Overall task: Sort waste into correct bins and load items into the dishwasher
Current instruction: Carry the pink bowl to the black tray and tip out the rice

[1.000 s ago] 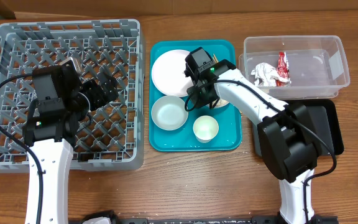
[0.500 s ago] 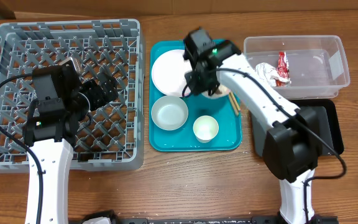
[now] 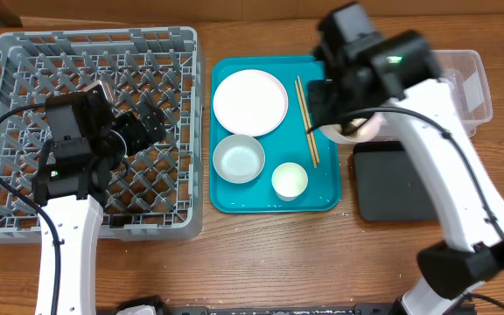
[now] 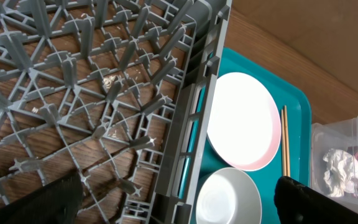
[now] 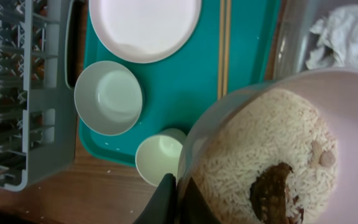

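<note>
My right gripper [image 5: 178, 188] is shut on the rim of a pale bowl [image 5: 328, 93] full of white rice [image 5: 272, 137] with a brown lump [image 5: 272, 194]. From overhead, this bowl [image 3: 355, 131] hangs between the teal tray's right edge and the black tray [image 3: 405, 179], below the clear tub [image 3: 466, 83]. Crumpled white paper [image 5: 347, 31] lies in the tub. On the teal tray [image 3: 322, 197] are a white plate [image 3: 249, 102], chopsticks [image 3: 306, 118], a pale-blue bowl [image 3: 239, 158] and a small cup [image 3: 289, 181]. My left gripper [image 3: 151, 122] hovers open over the grey dish rack [image 3: 24, 52].
The rack's slotted right wall [image 4: 194, 118] stands right beside the teal tray's left edge. My right arm [image 3: 427, 96] crosses above the tub and covers most of it from overhead. Bare wooden table [image 3: 261, 262] runs along the front.
My right gripper has lifted the rice bowl off the teal tray and carried it right, toward the tub and black tray, uncovering the chopsticks. The left arm has stayed still.
</note>
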Action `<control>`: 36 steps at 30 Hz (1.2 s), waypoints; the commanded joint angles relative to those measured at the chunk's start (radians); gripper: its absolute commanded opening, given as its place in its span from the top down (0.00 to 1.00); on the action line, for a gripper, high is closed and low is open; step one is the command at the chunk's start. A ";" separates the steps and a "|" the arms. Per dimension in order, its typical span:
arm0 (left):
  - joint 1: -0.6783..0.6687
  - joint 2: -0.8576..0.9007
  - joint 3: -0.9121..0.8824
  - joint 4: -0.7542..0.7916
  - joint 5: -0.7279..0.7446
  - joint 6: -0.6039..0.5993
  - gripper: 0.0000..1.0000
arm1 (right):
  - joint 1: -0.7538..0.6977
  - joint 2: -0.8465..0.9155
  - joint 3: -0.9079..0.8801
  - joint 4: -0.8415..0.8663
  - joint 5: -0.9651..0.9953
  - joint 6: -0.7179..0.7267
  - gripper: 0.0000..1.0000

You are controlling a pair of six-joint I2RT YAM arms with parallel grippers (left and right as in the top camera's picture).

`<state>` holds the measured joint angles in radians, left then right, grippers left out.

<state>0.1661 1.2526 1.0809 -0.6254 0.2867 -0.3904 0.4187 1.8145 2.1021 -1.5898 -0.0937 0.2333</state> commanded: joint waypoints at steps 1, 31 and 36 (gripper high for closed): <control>0.004 -0.004 0.028 0.000 -0.009 -0.006 0.00 | -0.079 -0.090 -0.025 -0.003 -0.150 -0.032 0.96; 0.004 -0.004 0.028 0.001 -0.009 -0.006 0.00 | -0.828 -0.415 -1.200 0.668 -1.078 -0.451 0.96; 0.004 -0.004 0.028 0.000 -0.009 -0.006 0.00 | -0.898 -0.352 -1.316 0.803 -1.242 -0.451 0.96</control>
<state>0.1661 1.2526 1.0828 -0.6254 0.2829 -0.3904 -0.4480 1.4300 0.8345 -0.8165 -1.1313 -0.1810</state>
